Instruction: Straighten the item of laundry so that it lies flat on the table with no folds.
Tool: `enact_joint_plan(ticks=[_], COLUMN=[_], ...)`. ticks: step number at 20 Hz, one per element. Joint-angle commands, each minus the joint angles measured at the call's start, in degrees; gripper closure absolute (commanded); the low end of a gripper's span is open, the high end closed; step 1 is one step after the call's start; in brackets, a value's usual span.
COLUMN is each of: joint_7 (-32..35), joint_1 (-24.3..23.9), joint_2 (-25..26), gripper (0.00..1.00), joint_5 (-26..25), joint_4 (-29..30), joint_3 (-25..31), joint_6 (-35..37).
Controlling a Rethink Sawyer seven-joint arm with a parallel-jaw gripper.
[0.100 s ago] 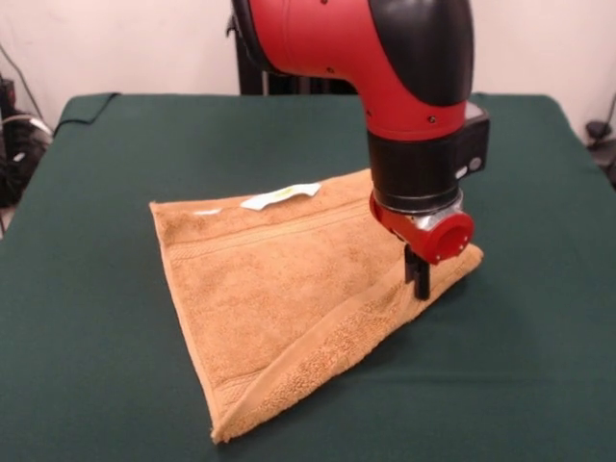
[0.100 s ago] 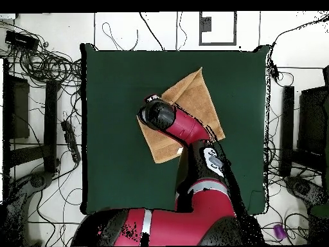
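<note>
Black gripper (image 1: 418,274) sits low at the folded-over corner of the orange-tan terry towel (image 1: 279,289) on the dark green cloth-covered table (image 1: 115,318), jaw state unreadable; probably the grasp step, next pull the flap outward to unfold.

The orange-tan terry towel (image 1: 279,289) (image 2: 199,106) lies near the middle of the dark green table (image 1: 115,366) (image 2: 115,167), folded over on itself into a roughly four-sided shape. One long edge is doubled over along a diagonal fold. Woven border bands run near its edges, and a small white label (image 1: 280,196) sticks out at the far edge.
</note>
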Motion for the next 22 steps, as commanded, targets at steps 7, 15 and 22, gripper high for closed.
enact_joint_plan(ticks=[7,15,22], joint_7=[9.7,10.98,12.96], joint_1=[-0.35,1.67,3.34], joint_2=[0.82,1.35,2.13], gripper=[1.0,1.0,1.0], joint_5=[1.65,2.74,3.96], joint_4=[2.24,0.54,-1.86], joint_3=[5.47,2.41,-0.66], joint_6=[-6.3,-1.22,7.45])
